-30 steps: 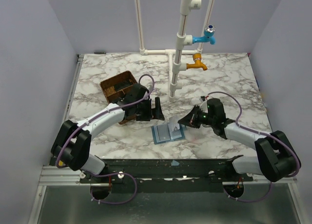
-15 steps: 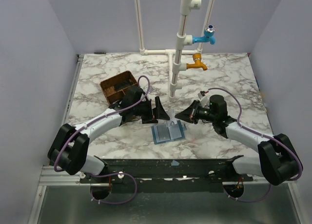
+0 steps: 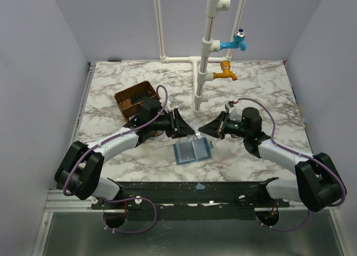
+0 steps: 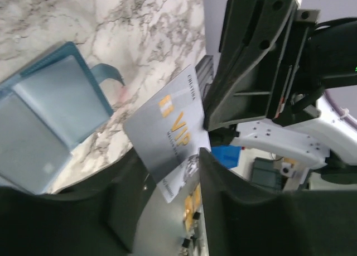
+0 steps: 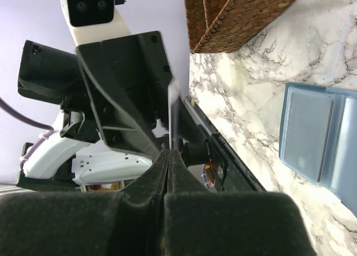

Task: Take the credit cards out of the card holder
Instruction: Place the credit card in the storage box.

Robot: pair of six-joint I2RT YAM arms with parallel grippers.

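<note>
The blue card holder (image 3: 192, 151) lies open and flat on the marble table (image 3: 268, 88), just below where the two grippers meet. It shows in the left wrist view (image 4: 50, 116) and the right wrist view (image 5: 321, 139) too. My right gripper (image 3: 203, 129) (image 5: 170, 153) is shut on a grey-white credit card (image 4: 170, 128), held above the holder and seen edge-on (image 5: 173, 114). My left gripper (image 3: 187, 128) (image 4: 167, 167) faces it from the left. Its jaws stand apart, with the card's lower corner in the gap between them.
A brown woven tray (image 3: 134, 97) (image 5: 240, 16) stands behind the left arm. A white pipe stand (image 3: 203, 72) with a blue tap (image 3: 237, 42) and an orange tap (image 3: 226, 73) rises at the back centre.
My left gripper has moved right to the card and its jaws have narrowed around it. My right gripper has lifted the card off the holder and tilted it toward the left gripper.
</note>
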